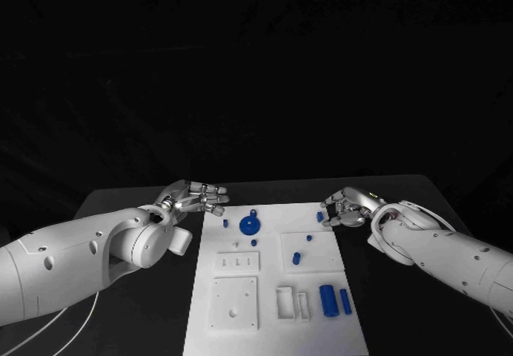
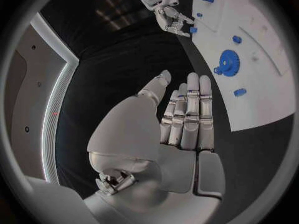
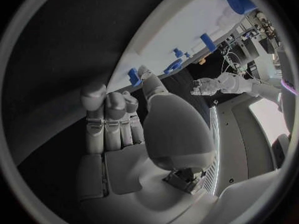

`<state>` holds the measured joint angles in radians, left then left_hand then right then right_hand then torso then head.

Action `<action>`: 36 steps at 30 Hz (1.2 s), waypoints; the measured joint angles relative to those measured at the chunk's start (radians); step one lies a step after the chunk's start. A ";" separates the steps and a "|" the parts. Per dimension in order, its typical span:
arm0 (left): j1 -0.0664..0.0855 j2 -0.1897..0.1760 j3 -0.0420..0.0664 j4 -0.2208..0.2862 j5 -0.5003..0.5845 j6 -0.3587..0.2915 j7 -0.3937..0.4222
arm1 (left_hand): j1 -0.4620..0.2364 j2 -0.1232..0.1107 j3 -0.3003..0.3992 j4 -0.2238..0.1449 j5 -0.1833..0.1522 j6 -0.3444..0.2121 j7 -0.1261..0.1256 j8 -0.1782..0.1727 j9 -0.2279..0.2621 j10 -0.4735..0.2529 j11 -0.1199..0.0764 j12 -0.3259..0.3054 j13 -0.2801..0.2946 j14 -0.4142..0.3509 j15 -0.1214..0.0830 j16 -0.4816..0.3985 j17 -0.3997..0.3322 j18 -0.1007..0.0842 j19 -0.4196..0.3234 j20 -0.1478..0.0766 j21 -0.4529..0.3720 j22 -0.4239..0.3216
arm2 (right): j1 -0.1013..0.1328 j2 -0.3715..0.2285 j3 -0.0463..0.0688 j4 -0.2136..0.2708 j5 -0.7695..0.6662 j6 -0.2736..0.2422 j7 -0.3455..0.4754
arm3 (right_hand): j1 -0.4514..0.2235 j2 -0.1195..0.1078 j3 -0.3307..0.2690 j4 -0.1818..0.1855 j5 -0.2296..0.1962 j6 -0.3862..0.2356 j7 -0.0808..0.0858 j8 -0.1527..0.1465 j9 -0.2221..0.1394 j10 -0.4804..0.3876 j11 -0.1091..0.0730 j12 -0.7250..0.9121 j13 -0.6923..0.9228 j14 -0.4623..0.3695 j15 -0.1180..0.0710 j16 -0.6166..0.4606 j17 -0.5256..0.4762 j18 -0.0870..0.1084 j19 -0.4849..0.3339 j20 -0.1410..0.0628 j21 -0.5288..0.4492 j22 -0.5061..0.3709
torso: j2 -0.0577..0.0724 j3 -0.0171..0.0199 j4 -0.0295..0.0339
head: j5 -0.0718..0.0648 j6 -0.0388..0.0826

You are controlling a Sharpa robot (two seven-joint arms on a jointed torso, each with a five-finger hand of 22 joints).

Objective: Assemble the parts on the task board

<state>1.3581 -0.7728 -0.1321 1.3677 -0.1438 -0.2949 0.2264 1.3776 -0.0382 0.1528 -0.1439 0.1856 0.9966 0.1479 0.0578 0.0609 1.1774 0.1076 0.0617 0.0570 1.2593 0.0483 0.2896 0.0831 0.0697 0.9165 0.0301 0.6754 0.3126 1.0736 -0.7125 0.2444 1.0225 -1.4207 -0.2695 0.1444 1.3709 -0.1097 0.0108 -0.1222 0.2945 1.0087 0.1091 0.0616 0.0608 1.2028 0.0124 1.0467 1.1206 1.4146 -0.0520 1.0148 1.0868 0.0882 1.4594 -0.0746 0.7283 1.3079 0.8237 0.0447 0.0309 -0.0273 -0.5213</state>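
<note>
Flanking the task board [image 1: 321, 311] — both robot hands at its far corners.

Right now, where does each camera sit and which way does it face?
Head view: on the head, looking down at the task board; both arms enter.
Left wrist view: behind the left hand, facing the board's blue gear.
Right wrist view: behind the right hand, facing the board edge.
Shared: both wrist views show the opposite hand.

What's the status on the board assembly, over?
Left hand open, fingers straight, off the board's far left corner. Right hand fingers curled at a small blue part on the task board's far right edge; grip unclear. Blue gear untouched.
</note>
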 measured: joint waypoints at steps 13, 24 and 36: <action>0.000 0.002 0.000 -0.001 -0.002 0.003 0.000 | 0.000 0.000 0.000 0.000 0.000 0.000 0.000 0.000 0.000 0.000 0.000 0.000 0.000 0.000 0.000 0.000 0.000 0.000 -0.004 0.004 0.000 -0.001 | -0.006 0.037 0.000 -0.045 -0.005 0.002 0.012 | -0.019 0.030 0.043 -0.020 -0.031 0.035 -0.001 0.000 0.001 0.004 -0.004 0.009 0.006 0.004 -0.004 0.008 0.007 0.000 0.000 0.000 0.018 0.000 | 0.001 -0.0018 -0.0006 | 0.001 -0.008; 0.000 0.005 0.000 -0.003 -0.004 0.005 -0.001 | 0.000 0.000 0.000 0.000 0.000 0.000 0.000 0.000 0.000 0.000 0.000 0.000 0.000 0.000 0.000 0.000 0.000 0.000 -0.004 0.004 0.000 -0.001 | -0.009 0.058 0.000 -0.064 -0.005 0.004 0.017 | -0.035 0.045 0.100 -0.038 -0.062 0.057 -0.005 0.000 0.001 0.007 -0.007 0.014 0.011 0.007 -0.007 0.008 0.010 -0.001 0.000 0.000 0.025 0.000 | -0.001 -0.0025 -0.0007 | 0.005 -0.012; 0.000 0.005 0.000 -0.003 -0.005 0.006 -0.001 | 0.000 0.000 0.000 0.000 0.000 0.000 0.000 0.000 0.000 0.000 0.000 0.000 0.000 0.000 0.000 0.000 0.000 0.000 -0.004 0.004 0.000 -0.001 | -0.009 0.061 0.000 -0.070 -0.005 0.007 0.019 | -0.057 0.067 0.216 -0.057 -0.168 0.124 -0.018 0.000 0.001 0.011 -0.010 0.022 0.019 0.010 -0.010 0.012 0.017 -0.001 0.004 -0.004 0.035 0.000 | -0.002 -0.0022 -0.0018 | 0.006 -0.016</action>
<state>1.3580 -0.7681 -0.1322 1.3648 -0.1491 -0.2887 0.2251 1.3776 -0.0382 0.1528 -0.1439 0.1856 0.9966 0.1479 0.0578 0.0609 1.1775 0.1076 0.0617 0.0570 1.2593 0.0483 0.2895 0.0831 0.0697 0.9129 0.0337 0.6753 0.3115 1.0643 -0.6513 0.2446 0.9525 -1.4256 -0.2626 0.1638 1.3141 -0.0425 0.2272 -0.1793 0.1269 1.1329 0.0914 0.0615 0.0615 1.2137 0.0019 1.0686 1.1392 1.4247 -0.0620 1.0273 1.1036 0.0872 1.4632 -0.0784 0.7631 1.3075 0.8216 0.0425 0.0290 -0.0210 -0.5378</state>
